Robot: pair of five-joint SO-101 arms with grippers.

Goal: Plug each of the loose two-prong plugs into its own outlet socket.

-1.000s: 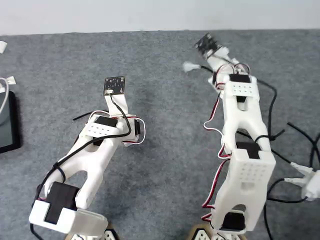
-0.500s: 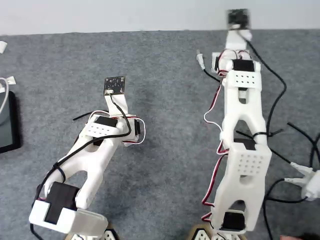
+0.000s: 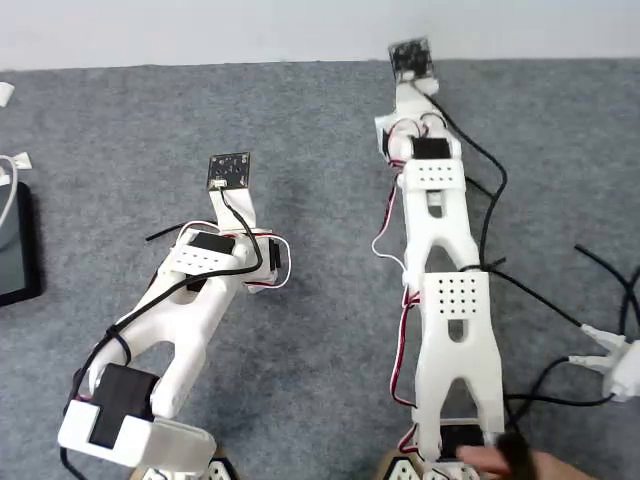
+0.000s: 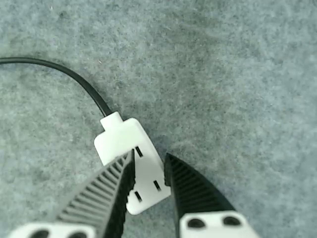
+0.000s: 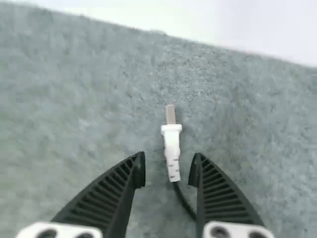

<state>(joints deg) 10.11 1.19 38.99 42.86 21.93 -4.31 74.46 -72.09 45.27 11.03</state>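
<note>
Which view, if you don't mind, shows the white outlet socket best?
The left wrist view: the socket lies slots-up, partly between the open fingers of the left gripper. In the high view the left arm covers it; the right wrist view faces a plug.

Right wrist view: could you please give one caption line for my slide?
Right gripper, jaws open, straddling a white two-prong plug on the grey carpet, its black cord trailing toward the camera.

My ribbed fingers [image 5: 117,191] are showing black, the plug [image 5: 172,148] white, its cord [image 5: 184,202] black, the carpet [image 5: 74,99] speckled grey.
</note>
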